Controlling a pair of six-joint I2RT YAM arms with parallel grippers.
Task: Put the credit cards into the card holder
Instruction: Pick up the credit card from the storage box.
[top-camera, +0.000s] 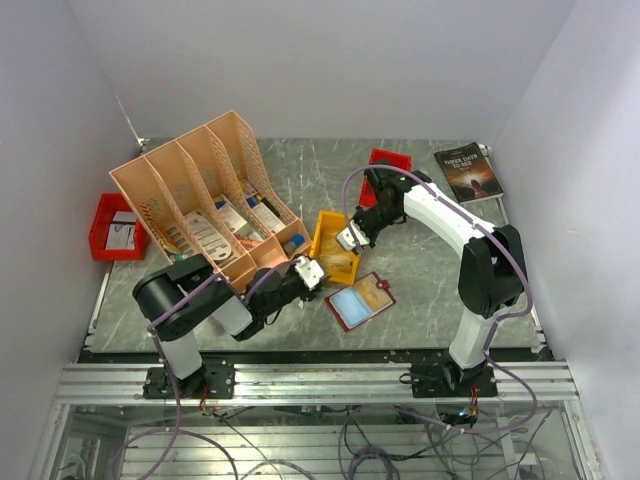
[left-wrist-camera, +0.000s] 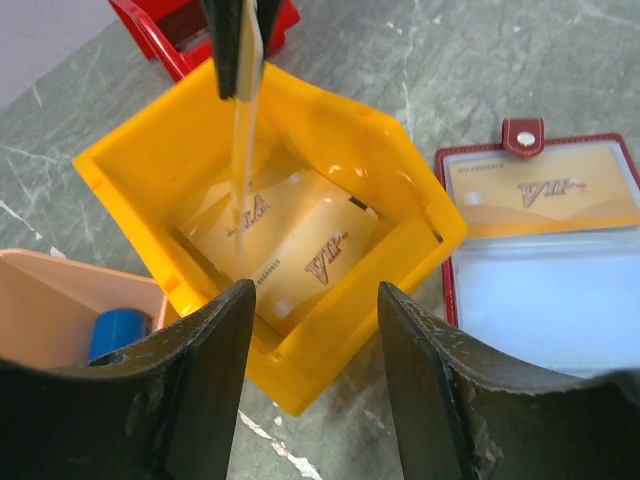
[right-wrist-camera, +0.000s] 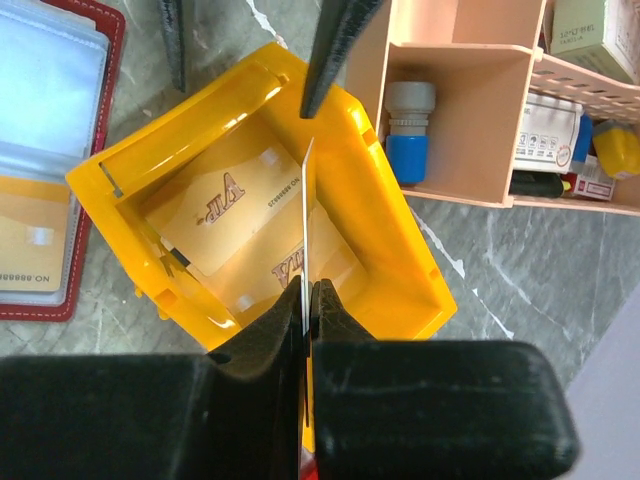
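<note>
- The left gripper (left-wrist-camera: 315, 300) hangs at the near side of the bin, its jaws released and nothing between them.
- The oblong yellow plastic bin (left-wrist-camera: 340, 105) stands on the grey marble-pattern table (left-wrist-camera: 450, 60). At least two orange-yellow plastic credit cards (left-wrist-camera: 310, 255) lie flat on its bottom, partly one over the other.
- The right gripper (right-wrist-camera: 307, 295) is clenched on one more thin card (right-wrist-camera: 306, 220), held on its edge above the ones in the bin.
- The flat red leather-like card holder (left-wrist-camera: 540, 300) lies open on the table just beside the bin. One stored card (left-wrist-camera: 545, 190) sits in a clear pocket, and the pocket next to it looks empty.
- As I judge it, the task is at an early part. One card is stored, one is in the grip and not yet brought to the holder, and at least two wait in the bin.
</note>
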